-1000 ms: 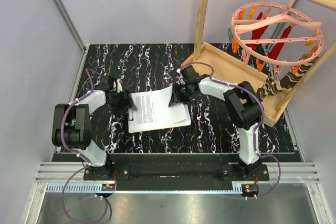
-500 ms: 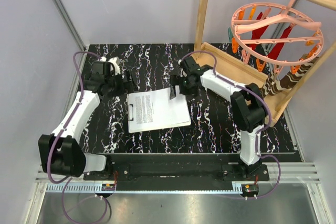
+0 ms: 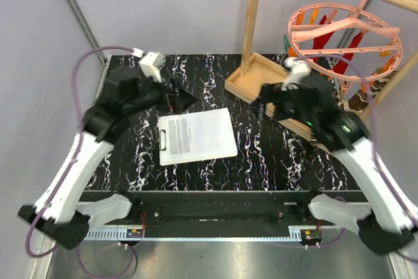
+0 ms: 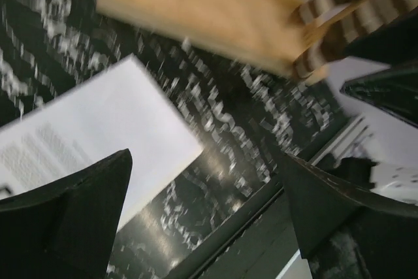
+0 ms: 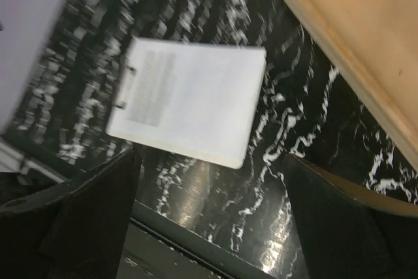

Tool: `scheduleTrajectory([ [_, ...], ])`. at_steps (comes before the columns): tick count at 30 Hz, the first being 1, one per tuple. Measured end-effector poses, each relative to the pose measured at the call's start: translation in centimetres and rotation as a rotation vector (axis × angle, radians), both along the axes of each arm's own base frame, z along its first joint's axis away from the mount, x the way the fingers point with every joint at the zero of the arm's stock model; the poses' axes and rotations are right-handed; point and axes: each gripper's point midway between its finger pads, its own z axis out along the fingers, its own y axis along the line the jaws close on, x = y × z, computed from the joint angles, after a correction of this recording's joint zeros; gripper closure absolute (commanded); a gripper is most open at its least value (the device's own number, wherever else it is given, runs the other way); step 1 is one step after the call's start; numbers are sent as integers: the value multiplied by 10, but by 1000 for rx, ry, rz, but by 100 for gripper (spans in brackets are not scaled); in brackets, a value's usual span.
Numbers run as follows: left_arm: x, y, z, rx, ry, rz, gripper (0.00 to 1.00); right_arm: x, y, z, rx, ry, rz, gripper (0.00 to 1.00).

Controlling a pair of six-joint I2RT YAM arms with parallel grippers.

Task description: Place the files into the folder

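On the black bench (image 3: 274,155) the folder (image 3: 196,157) lies flat in the middle, with the files (image 3: 199,132) on top of it, one short edge at the clip (image 3: 162,136). The left pincer (image 3: 183,100) and the right pincer (image 3: 264,106) hang above, one on each side, fingers wide apart and empty. I judge the placing is done; the next move is only to check that the clip holds the sheets, which I cannot tell.

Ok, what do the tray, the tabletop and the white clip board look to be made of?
Tray: apparently bare pale wood, matte tan with a raised rim. Tabletop: glossy black marble-patterned surface, likely laminate or film, white veins and glare patches. Board: probably rigid white plastic or coated card, flat with crisp edges; its clip looks like metal.
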Motion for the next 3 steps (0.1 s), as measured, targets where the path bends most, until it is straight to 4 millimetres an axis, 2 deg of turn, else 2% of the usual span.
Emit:
scheduleTrajectory([
  [3, -23, 5, 69, -117, -161, -22, 1, -36, -17, 67, 143, -195, 21, 0],
])
